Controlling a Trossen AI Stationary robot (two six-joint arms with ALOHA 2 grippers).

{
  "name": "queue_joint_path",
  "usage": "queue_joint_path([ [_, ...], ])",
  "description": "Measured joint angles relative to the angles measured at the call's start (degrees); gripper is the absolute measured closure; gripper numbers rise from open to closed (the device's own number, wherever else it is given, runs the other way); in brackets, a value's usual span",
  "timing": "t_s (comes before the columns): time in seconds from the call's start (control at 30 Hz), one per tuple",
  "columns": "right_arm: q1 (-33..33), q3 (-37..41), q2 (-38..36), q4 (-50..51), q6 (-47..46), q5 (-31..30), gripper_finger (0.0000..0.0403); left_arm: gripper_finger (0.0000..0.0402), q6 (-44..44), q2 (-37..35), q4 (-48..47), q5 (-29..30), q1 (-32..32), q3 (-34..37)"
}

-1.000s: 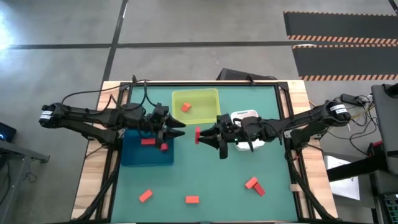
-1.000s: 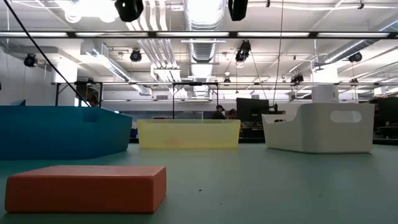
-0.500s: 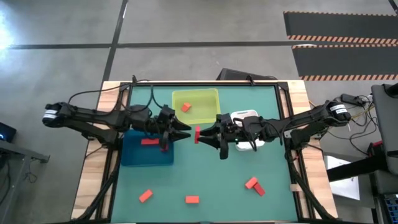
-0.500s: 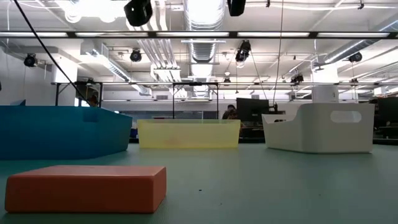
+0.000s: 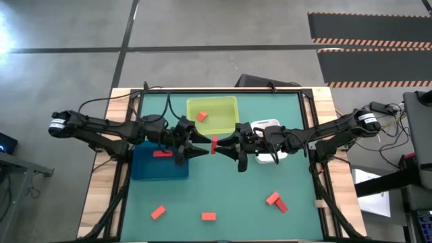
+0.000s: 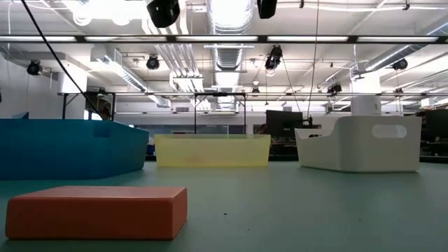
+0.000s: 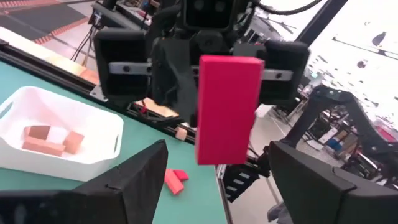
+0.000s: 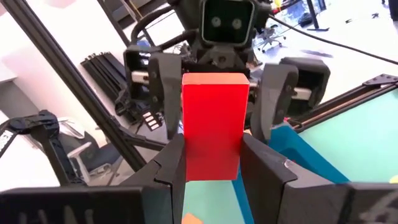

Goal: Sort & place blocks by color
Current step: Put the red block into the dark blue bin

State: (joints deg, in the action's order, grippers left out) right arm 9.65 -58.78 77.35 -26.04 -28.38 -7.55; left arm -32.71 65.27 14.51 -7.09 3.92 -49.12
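Note:
My right gripper [image 5: 223, 147] is shut on a red bar [image 5: 214, 144] above the table's middle, between the blue tray [image 5: 150, 173] and the white tray [image 5: 268, 124]. My left gripper [image 5: 200, 148] is open and faces it from the table's left. Its fingers [image 8: 160, 79] stand on either side of the bar without touching it. The bar fills the middle of the left wrist view [image 7: 227, 109]. A red block [image 5: 162, 154] lies in the blue tray. An orange block [image 5: 202, 116] lies in the yellow-green tray [image 5: 223, 108]. Tan blocks [image 7: 53, 138] lie in the white tray. My right gripper pinches the red bar's two long sides [image 8: 214, 163] between its two fingers [image 8: 264, 171]. The fingers come level from the table's right and lie across the bar. The bar is lifted clear of the table, with one broad face turned toward my left gripper.
Loose red-orange blocks lie on the green mat near the front edge: one at the left [image 5: 157, 212], one in the middle [image 5: 208, 217], two together at the right [image 5: 275, 200]. One of them fills the low view's foreground [image 6: 98, 210].
My left gripper has moved toward the table's right, from over the blue tray up to the red bar, and stays open. My right gripper has kept the bar still.

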Motion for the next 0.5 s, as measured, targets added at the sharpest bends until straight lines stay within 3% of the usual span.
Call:
queue_joint_path([
  [0.5, -0.3, 0.0, 0.0, 0.3, -0.1, -1.1, 0.0294, 0.0141, -1.4, 5.7, 9.0, -0.2, 1.6, 0.0],
])
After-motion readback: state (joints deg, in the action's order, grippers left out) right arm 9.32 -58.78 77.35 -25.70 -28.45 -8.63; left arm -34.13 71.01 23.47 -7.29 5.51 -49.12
